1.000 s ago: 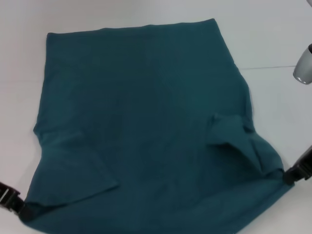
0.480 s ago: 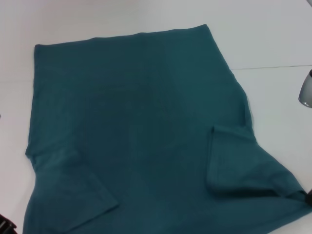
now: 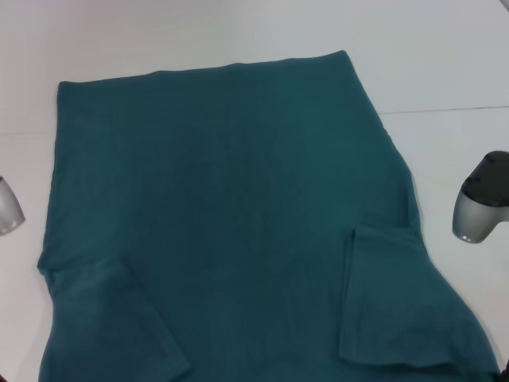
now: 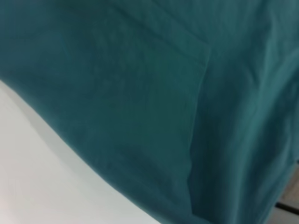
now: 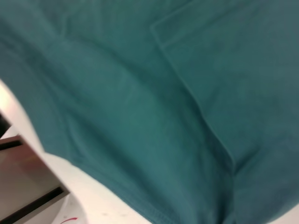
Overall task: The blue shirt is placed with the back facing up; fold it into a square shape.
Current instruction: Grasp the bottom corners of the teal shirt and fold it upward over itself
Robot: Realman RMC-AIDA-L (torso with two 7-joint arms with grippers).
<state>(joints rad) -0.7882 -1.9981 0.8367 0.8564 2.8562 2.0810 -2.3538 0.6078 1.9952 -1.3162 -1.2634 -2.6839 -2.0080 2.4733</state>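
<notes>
White, matte tabletop spreads beneath my arms, a thin seam line crossing it ahead of my right arm. Between that arm and my left arm, each just off a side edge, lies the large dark teal-blue short-sleeved cloth shirt, plain side up, both sleeves folded inward. My grippers sit below the near hem; both are closed.

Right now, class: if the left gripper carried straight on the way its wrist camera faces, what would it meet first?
Most likely the blue shirt: teal cloth with a sleeve fold fills most of the left wrist view, with the white table beside it. Depth is unclear, and the gripper itself is not visible.
</notes>
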